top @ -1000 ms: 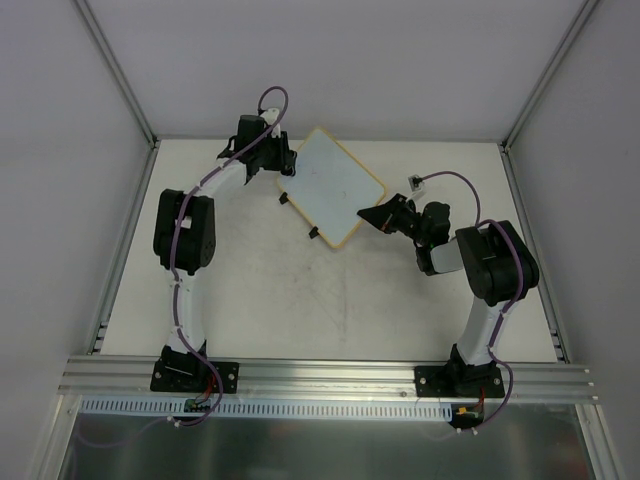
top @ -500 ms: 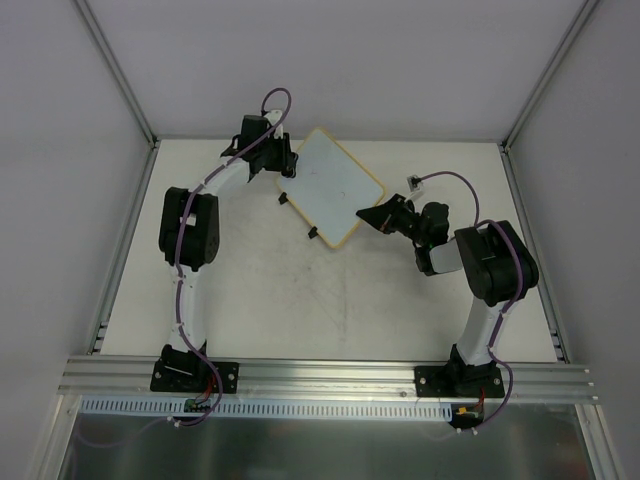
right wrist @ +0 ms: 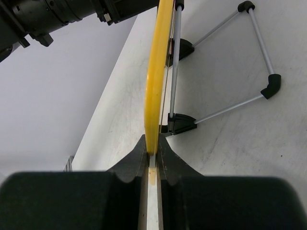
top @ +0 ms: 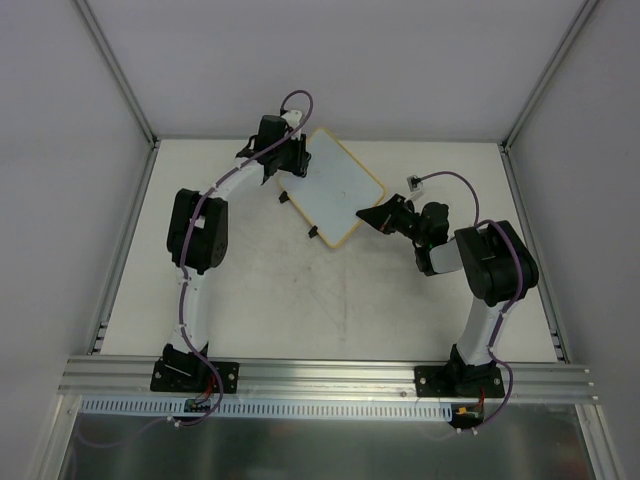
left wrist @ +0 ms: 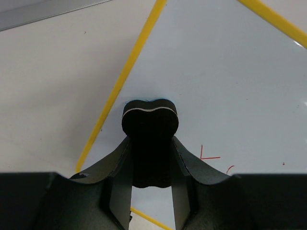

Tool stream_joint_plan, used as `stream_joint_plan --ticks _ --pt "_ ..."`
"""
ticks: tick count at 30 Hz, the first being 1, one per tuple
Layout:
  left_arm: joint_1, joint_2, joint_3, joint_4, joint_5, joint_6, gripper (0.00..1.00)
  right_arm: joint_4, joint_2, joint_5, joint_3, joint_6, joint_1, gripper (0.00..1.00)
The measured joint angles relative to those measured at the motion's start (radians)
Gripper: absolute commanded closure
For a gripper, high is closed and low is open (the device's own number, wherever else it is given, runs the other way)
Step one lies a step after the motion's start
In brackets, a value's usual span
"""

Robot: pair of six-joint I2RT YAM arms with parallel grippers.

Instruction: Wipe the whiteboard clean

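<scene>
Whiteboard: the whiteboard is sitting at the far middle of the desk, turned corner-on to the arms and lying between the two grippers.
Frame: a yellow frame is running round its white face; in the right wrist view the board is showing edge-on as a yellow strip.
Stand: a thin wire stand with black feet is resting on the desk just beside that edge; two black clips are showing along the board's near-left side from above.
Left gripper: the left gripper is reaching over the board's far-left corner and is clamping a black eraser between its fingers.
Eraser: its front end is pressing against the white surface, just inside the yellow frame line on the left.
Marks: small red marks are lying on the board just right of the eraser; the rest of the visible surface is looking white.
Right gripper: the right gripper is closing tightly on the board's near-right edge, with the yellow frame pinched between its jaws.
Arms: both arms are bending inward from their bases at the near edge of the desk, the left one reaching further back.
Cable end: a small white part of the right arm's wrist camera and cable is hanging above the desk to the right of the board.
</scene>
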Motion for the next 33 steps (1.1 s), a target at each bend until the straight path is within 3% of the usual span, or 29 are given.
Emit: stream_joint_plan --ticks 17,33 --pt "-0.211 -0.182 -0.235 0.086 -0.023 -0.045 1.0 -0.016 0.0 0.0 0.0 -0.001 0.0 1.0" --pt "-0.255 -0.21 -0.299 0.149 0.074 -0.08 1.0 -0.036 0.0 0.011 0.0 -0.002 -0.001 1.0"
